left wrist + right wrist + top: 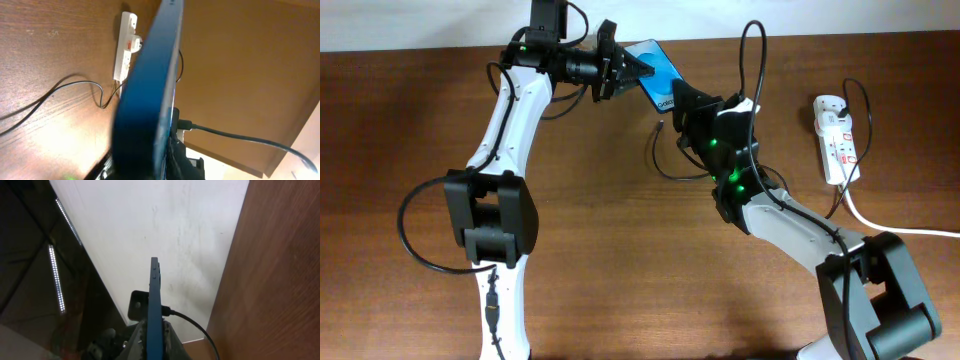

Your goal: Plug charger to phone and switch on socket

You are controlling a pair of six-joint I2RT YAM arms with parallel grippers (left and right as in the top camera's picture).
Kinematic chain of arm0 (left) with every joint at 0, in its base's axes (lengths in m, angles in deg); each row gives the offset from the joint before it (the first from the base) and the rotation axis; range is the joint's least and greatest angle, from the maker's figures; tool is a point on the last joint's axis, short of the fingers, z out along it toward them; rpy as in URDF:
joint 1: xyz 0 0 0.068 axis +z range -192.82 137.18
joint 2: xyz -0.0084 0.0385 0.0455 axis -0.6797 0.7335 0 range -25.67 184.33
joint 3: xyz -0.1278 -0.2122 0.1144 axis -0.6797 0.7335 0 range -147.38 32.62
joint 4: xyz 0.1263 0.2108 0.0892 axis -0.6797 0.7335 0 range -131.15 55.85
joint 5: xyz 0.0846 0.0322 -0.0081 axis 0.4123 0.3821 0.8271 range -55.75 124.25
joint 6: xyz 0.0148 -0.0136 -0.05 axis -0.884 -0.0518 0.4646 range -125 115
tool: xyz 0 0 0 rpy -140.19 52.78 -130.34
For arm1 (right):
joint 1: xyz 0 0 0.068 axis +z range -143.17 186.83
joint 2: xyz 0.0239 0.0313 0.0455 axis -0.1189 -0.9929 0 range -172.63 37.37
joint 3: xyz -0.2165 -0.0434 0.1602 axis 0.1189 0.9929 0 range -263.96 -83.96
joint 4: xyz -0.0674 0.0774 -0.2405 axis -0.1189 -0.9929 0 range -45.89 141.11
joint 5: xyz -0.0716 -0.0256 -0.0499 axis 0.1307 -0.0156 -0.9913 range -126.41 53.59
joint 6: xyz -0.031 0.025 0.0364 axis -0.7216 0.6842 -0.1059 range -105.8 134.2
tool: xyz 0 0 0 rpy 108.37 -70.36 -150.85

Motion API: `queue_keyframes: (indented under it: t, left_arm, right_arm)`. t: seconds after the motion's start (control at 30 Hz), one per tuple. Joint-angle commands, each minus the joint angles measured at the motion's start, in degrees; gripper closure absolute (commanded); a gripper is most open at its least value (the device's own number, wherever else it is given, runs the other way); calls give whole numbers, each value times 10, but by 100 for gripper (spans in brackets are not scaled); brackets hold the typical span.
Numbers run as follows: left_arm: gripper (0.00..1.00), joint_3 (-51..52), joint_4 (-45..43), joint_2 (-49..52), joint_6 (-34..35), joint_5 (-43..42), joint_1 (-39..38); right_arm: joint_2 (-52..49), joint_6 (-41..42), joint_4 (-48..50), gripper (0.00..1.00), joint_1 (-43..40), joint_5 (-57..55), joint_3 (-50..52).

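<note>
The phone (653,65), blue screen up, is held off the table at the back centre. My left gripper (625,68) is shut on its upper left end. My right gripper (682,100) is closed around its lower right end. The phone shows edge-on in the left wrist view (150,90) and between my right fingers (154,330) in the right wrist view (154,290). The charger (658,160) loops on the table below the phone, with its free tip near the right gripper; it also shows in the left wrist view (75,84). The socket (836,140) lies at the far right and shows in the left wrist view (125,50).
A thick white cord (905,230) runs from the socket toward the right edge. The black cables plugged in beside the phone in both wrist views look like the arms' own camera cables. A pale wall runs along the table's back edge (880,32).
</note>
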Motion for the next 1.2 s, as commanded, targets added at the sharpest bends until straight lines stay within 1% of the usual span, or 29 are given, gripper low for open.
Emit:
queue_keyframes:
  t: [0.0, 0.1, 0.23, 0.3, 0.53, 0.77, 0.8, 0.83, 0.87, 0.93, 0.97, 1.03, 1.07, 1.1, 1.17]
  left_arm:
    - [92, -9, -2, 0, 13, -9, -7]
    - [100, -9, -1, 0, 22, 18, -7]
    - [100, -9, -2, 0, 32, 55, -7]
    - [86, -9, -2, 0, 32, 55, -7]
    - [87, -9, -2, 0, 45, 55, -11]
    - [88, -9, -2, 0, 56, 54, -24]
    - [92, -9, -2, 0, 56, 52, -25]
    - [100, -9, -2, 0, 56, 50, -25]
    - [100, -9, -2, 0, 56, 50, -25]
    - [100, -9, -6, 0, 43, 51, -24]
    - [100, -9, -8, 0, 31, 52, -24]
    - [100, -9, -12, 0, 25, 55, -24]
    - [100, -9, -16, 0, 20, 56, -24]
    - [100, -9, -18, 0, 14, 57, -21]
    - [100, -9, -19, 0, 8, 57, -13]
  right_arm:
    - [11, -14, -2, 96, 18, -1, -11]
    - [11, -14, -3, 96, 33, 1, -11]
    - [11, -14, -15, 96, 42, 3, -11]
    - [11, -14, -15, 96, 47, 2, -11]
    - [11, -14, -15, 96, 63, -4, -11]
    - [11, -14, -11, 96, 96, -21, -11]
    - [11, -15, -11, 96, 96, -21, -11]
    - [11, -23, -11, 96, 96, -21, -11]
    - [11, -32, -16, 96, 96, -21, -11]
    - [11, -46, -39, 83, 91, -21, -11]
    - [11, -61, -52, 71, 85, -21, -11]
    - [11, -91, -67, 60, 66, -20, -11]
    - [11, -109, -71, 58, 53, -18, -11]
    - [11, -133, -71, 58, 41, -4, -11]
    - [11, -163, -71, 58, 9, 50, -11]
